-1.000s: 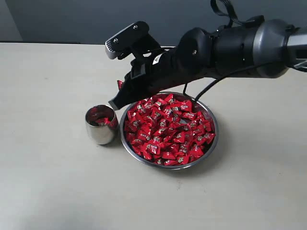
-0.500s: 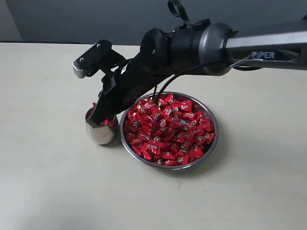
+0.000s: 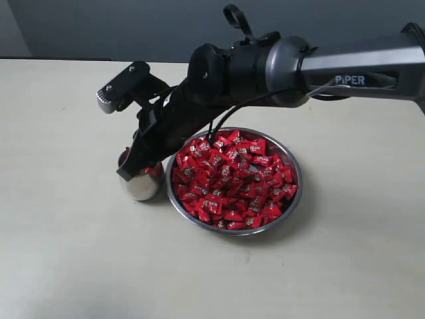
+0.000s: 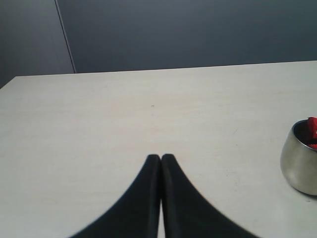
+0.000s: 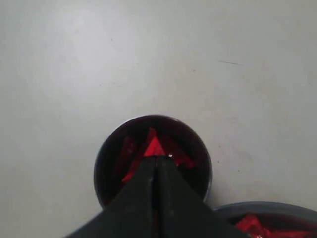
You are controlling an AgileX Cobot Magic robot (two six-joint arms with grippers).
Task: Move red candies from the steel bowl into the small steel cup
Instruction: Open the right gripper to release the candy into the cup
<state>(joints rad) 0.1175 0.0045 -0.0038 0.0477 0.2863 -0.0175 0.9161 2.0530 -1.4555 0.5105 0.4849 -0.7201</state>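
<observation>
Right wrist view: we see right gripper (image 5: 157,159) clenched on red candy (image 5: 154,146) over small steel cup (image 5: 111,171), steel bowl (image 3: 296,181) just beside; left wrist view: left gripper (image 4: 161,157) clenched, empty, above tabletop (image 4: 148,99).

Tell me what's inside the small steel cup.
Inside the small steel cup lie red candies. The shut right gripper, a red candy at its tips, hangs over the mouth and covers part of the interior; the bottom is hidden.
</observation>
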